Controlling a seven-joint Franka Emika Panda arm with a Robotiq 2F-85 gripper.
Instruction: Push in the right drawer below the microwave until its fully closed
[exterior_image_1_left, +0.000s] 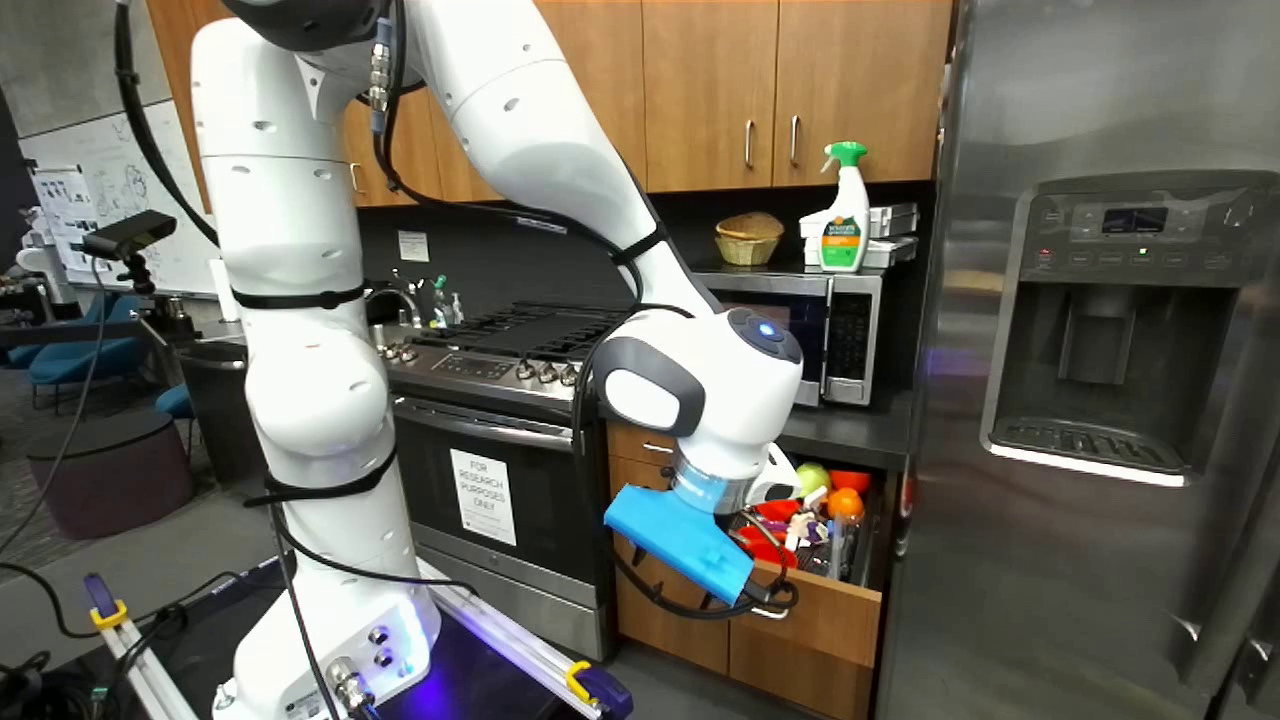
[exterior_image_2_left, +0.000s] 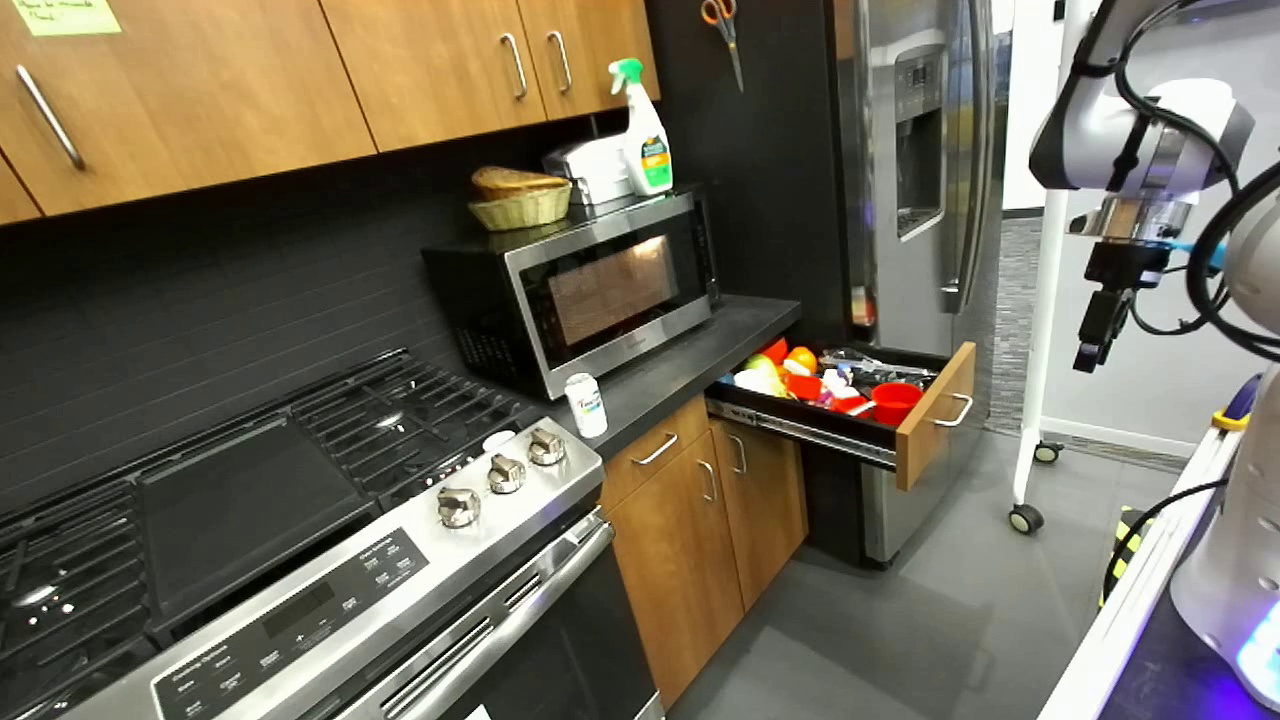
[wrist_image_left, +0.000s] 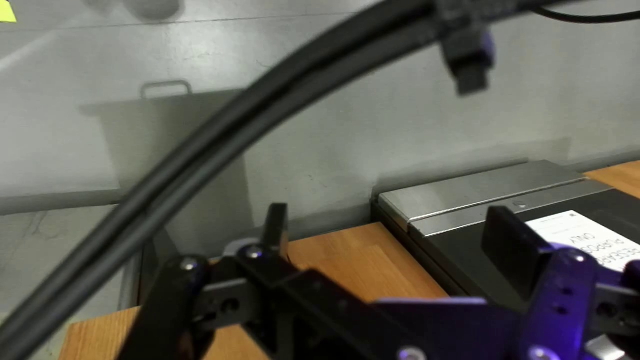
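brown wood cabinets (exterior_image_2_left: 200, 90) back our view. we find the right drawer (exterior_image_2_left: 936, 415) pulled out, a red container (exterior_image_2_left: 896, 403) inside, below the microwave (exterior_image_2_left: 612, 295), just beside the steel fridge (exterior_image_2_left: 905, 285); apart from the drawer, the black fingers (wrist_image_left: 510, 245) are spread wide.

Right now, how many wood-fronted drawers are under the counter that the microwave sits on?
2: the right drawer, pulled open beside the stainless steel refrigerator, and the left drawer, closed, next to the gas range.
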